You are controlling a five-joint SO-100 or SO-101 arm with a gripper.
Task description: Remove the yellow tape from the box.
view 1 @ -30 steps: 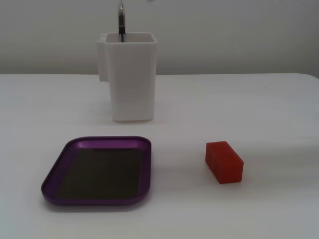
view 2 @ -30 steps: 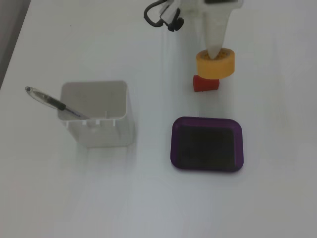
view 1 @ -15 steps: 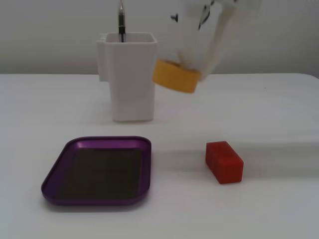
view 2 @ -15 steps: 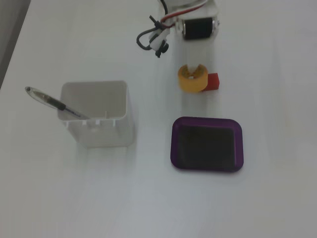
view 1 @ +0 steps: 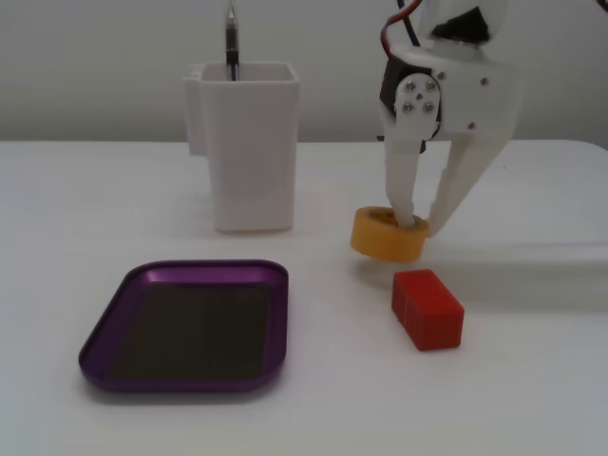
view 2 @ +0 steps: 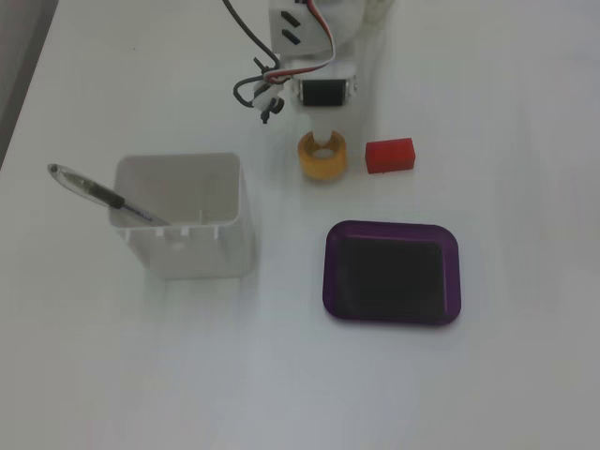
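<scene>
The yellow tape (view 1: 385, 239) is a small ring that sits tilted just outside the box, between the white container and the red block; it also shows in the other fixed view (view 2: 322, 163). My gripper (view 1: 423, 224) comes down on it from above with one finger inside the ring's hole and the other against its outer wall, shut on the tape. In the top-down fixed view the gripper (view 2: 323, 141) sits just above the roll. The box, a shallow purple tray (view 1: 204, 270), lies empty to the front left; it also shows in the top-down fixed view (view 2: 392, 228).
A red ribbed block (view 1: 427, 309) (view 2: 389, 156) lies right beside the tape. A tall white square container (view 1: 252, 161) (view 2: 183, 220) with a pen (view 1: 230, 38) (view 2: 94, 190) in it stands behind the tray.
</scene>
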